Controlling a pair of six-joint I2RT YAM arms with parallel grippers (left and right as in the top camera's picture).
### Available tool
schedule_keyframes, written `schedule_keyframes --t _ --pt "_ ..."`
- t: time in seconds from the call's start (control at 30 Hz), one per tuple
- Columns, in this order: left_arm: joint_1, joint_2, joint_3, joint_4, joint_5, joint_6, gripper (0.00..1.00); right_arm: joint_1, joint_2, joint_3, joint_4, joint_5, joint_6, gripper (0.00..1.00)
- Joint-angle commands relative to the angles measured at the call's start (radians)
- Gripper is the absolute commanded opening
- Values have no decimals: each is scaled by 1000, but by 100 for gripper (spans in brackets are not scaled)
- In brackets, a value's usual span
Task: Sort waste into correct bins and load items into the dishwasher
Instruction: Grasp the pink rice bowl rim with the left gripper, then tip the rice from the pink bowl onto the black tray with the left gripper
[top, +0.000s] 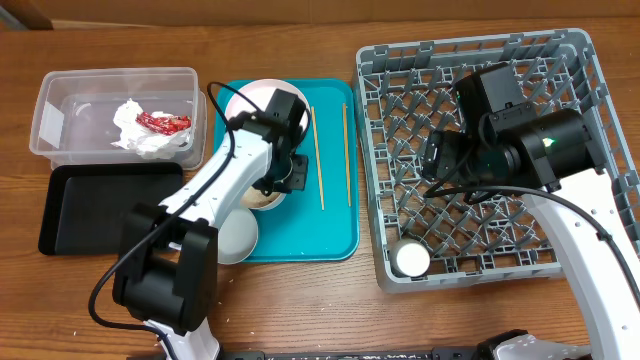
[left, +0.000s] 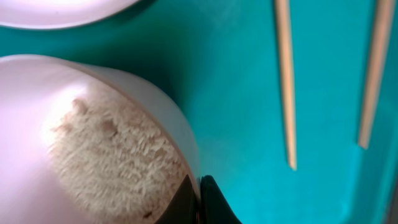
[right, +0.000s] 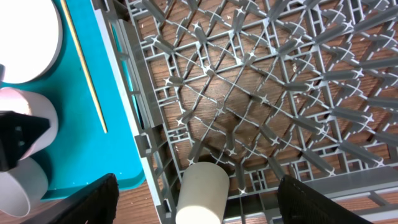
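Left pincer (left: 199, 200) seemingly pinches the bowl (left: 37, 93) rim, rice scraps (left: 112, 155) inside; right pincer (right: 199, 186) spread, clear of the cup (right: 202, 202).

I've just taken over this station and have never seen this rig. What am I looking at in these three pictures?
Two robot arms at a table. The wide picture is from above; the others come from a camera on each wrist. Left: a clear tub holding a napkin and wrapper, and a black tray. Middle: a teal tray with plate, dish, chopsticks and a bowl of rice scraps. Right: a grey rack with a cup. The left gripper pinches the bowl's rim; the right gripper hangs open over the rack, holding nothing.
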Motion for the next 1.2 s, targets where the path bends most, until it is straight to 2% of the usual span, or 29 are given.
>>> schedule_keyframes --t 0.0,0.33,0.6,0.87,1.17 --pt "-6 -4 140 -73 40 2 4 -3 -5 20 2 10 -8 83" --pt "29 -5 425 -299 42 24 4 -3 -5 20 2 10 -11 83" --pt "254 -89 481 -505 156 53 4 -3 -5 20 2 10 -12 83" --pt "537 -175 435 -609 324 275 4 -3 -5 20 26 10 -31 83" --pt "819 -174 171 -555 740 575 4 -3 -5 20 28 6 -31 83"
